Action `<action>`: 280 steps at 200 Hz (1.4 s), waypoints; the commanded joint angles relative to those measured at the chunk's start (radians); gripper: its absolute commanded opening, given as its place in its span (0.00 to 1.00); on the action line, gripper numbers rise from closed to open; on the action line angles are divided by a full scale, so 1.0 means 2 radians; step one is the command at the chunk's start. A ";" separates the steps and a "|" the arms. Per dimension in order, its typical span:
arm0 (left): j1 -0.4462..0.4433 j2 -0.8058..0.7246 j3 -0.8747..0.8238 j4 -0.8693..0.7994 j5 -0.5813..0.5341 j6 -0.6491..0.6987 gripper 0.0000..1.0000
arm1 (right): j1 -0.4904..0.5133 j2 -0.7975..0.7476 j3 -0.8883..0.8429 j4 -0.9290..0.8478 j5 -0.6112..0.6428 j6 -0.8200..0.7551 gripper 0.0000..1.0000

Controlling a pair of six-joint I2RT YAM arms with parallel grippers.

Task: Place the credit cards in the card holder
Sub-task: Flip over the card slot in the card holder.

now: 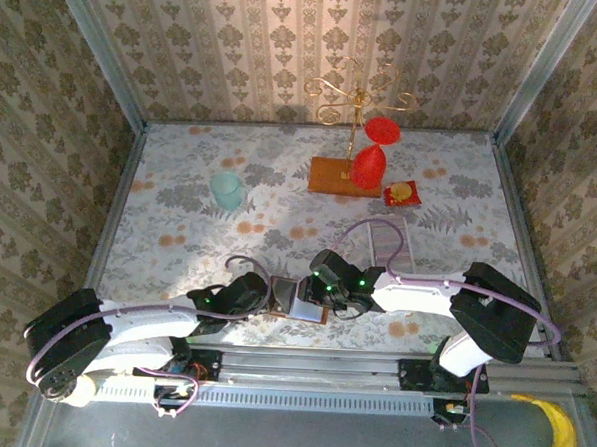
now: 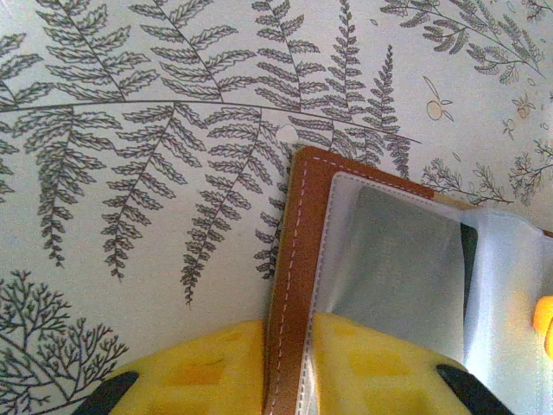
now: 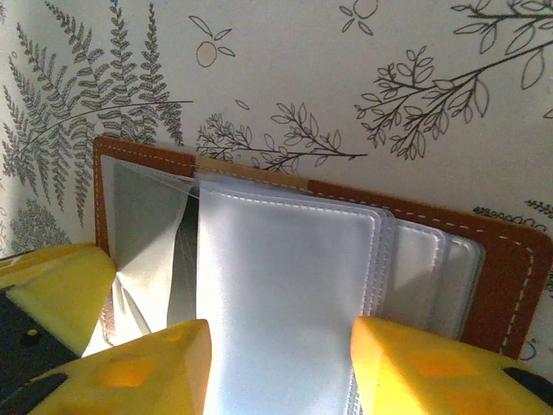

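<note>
The card holder point(image 1: 300, 299), an orange-brown leather wallet, lies open on the table between the two arms. My left gripper point(image 2: 289, 350) is part open over its stitched leather edge point(image 2: 298, 259), one yellow finger on each side. My right gripper point(image 3: 278, 367) hangs over the open card holder point(image 3: 510, 285). Its yellow fingers point(image 3: 164, 372) stand apart, with a pale clear pocket sleeve point(image 3: 281, 277) between them. More sleeves fan out to the right. The credit cards are hidden; I cannot tell whether one sits inside the sleeve. In the top view the left gripper point(image 1: 260, 297) and right gripper point(image 1: 322, 293) flank the holder.
A long white tray point(image 1: 391, 243) lies just behind the right gripper. Farther back stand a brown wooden stand base point(image 1: 343, 176) with red pieces, a red-and-yellow packet point(image 1: 402, 194) and a teal cup point(image 1: 225, 188). Patterned walls close off the table.
</note>
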 commanded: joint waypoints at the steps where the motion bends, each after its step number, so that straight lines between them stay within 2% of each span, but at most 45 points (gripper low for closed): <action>1: -0.008 0.020 -0.016 -0.017 0.032 -0.017 0.22 | 0.006 0.012 0.011 0.001 -0.009 0.008 0.48; 159: -0.017 -0.002 -0.026 -0.017 0.020 -0.027 0.21 | 0.014 0.019 0.024 0.064 -0.031 0.049 0.48; 197: -0.017 -0.009 -0.030 -0.016 0.017 -0.029 0.21 | 0.016 0.024 0.015 0.109 -0.038 0.070 0.49; 280: -0.018 -0.068 -0.056 -0.025 -0.003 -0.043 0.19 | 0.019 0.053 0.024 0.152 -0.048 0.080 0.49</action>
